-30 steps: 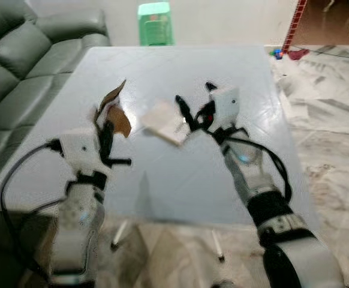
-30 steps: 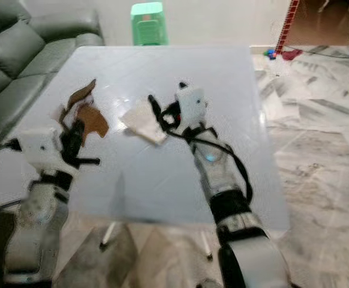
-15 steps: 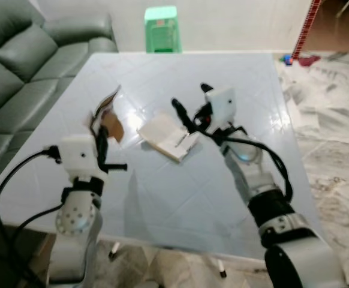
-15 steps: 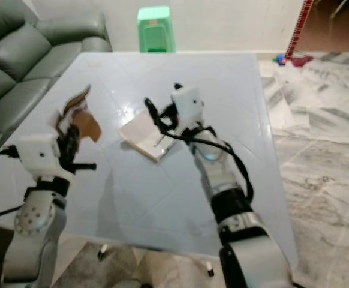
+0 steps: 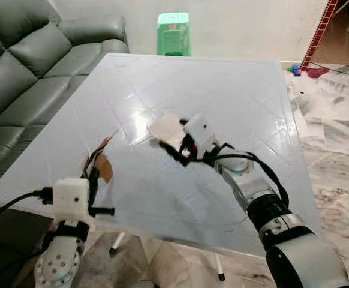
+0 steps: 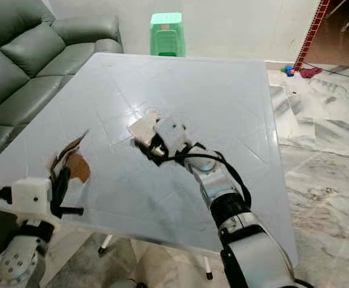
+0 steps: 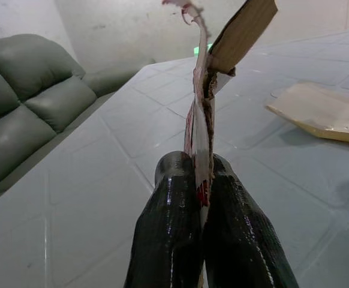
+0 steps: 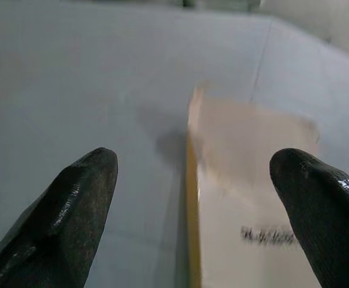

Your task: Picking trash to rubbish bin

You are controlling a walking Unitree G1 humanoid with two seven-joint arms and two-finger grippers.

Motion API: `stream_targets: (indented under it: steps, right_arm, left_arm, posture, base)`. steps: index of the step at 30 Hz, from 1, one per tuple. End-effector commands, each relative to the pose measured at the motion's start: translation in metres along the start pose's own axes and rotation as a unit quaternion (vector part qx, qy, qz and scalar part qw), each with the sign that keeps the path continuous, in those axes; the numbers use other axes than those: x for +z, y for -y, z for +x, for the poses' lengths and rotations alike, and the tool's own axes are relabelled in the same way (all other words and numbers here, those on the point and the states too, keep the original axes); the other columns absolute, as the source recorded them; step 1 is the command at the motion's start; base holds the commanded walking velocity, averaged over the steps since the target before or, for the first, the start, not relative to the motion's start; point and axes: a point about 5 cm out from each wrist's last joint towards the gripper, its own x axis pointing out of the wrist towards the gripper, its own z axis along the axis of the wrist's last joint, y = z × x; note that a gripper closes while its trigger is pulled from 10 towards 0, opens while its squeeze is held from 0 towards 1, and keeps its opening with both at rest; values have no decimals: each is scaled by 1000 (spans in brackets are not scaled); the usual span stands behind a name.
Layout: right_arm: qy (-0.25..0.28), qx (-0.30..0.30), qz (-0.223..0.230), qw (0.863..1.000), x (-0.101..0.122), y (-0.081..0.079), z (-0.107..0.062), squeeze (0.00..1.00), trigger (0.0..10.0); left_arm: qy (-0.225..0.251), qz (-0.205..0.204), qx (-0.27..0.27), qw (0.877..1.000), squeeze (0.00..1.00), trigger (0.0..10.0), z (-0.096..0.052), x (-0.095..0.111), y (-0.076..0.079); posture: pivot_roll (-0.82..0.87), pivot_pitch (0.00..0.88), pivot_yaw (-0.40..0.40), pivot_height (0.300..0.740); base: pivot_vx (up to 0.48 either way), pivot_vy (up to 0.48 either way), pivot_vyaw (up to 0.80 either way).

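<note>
Nearby, left gripper (image 7: 203,180) pinches torn brown cardboard (image 7: 207,96).

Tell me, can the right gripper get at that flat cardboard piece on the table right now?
Probably yes: the right gripper is open, its fingers above the flat cardboard piece with nothing between.

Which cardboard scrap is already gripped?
The torn brown scrap, pinched by the left gripper. The pale flat piece lies on the table before the open right gripper.
</note>
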Motion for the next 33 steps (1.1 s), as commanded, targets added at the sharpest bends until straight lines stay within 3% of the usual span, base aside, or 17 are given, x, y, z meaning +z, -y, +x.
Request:
stream_targets:
  steps: [1, 11, 22, 26, 27, 28, 33]
  right_arm:
    - [-7, 0, -11, 1000, 6, 2, 5, 0, 10000]
    - [-64, -50, -11, 997, -6, 5, 8, 0, 10000]
    - [-148, -24, 22, 988, -41, -11, 0, 0, 10000]
    - [-155, -16, 35, 987, -46, -15, -2, 0, 9804]
    - [-156, -14, 38, 987, -47, -15, -2, 0, 3176]
    - [-154, -6, 52, 987, -48, -18, -2, 0, 0]
    - [-129, 48, 90, 986, -45, -30, 1, 0, 0]
  left_arm:
    - [8, 1, 0, 1000, 0, 0, 2, 5, -1]
    - [16, -14, -12, 1000, 0, 0, 3, 9, 7]
    - [15, -21, -15, 1000, 0, 0, 2, 9, 9]
    - [16, -22, -14, 1000, 0, 0, 4, 10, 8]
    - [16, -23, -13, 1000, 0, 0, 4, 10, 8]
    - [17, -25, -12, 999, 0, 0, 4, 10, 8]
    - [16, -28, -12, 999, 0, 0, 4, 10, 10]
  posture:
    - [153, 108, 18, 740]
    - [160, 111, 12, 740]
    - [164, 109, 11, 740]
    - [165, 109, 10, 740]
    - [164, 109, 10, 740]
    - [165, 108, 9, 740]
    - [163, 109, 9, 740]
  base:
    - [0, 0, 0]
    - [0, 0, 0]
    - [0, 0, 0]
    - [0, 0, 0]
    - [0, 0, 0]
    - [0, 0, 0]
    - [0, 0, 0]
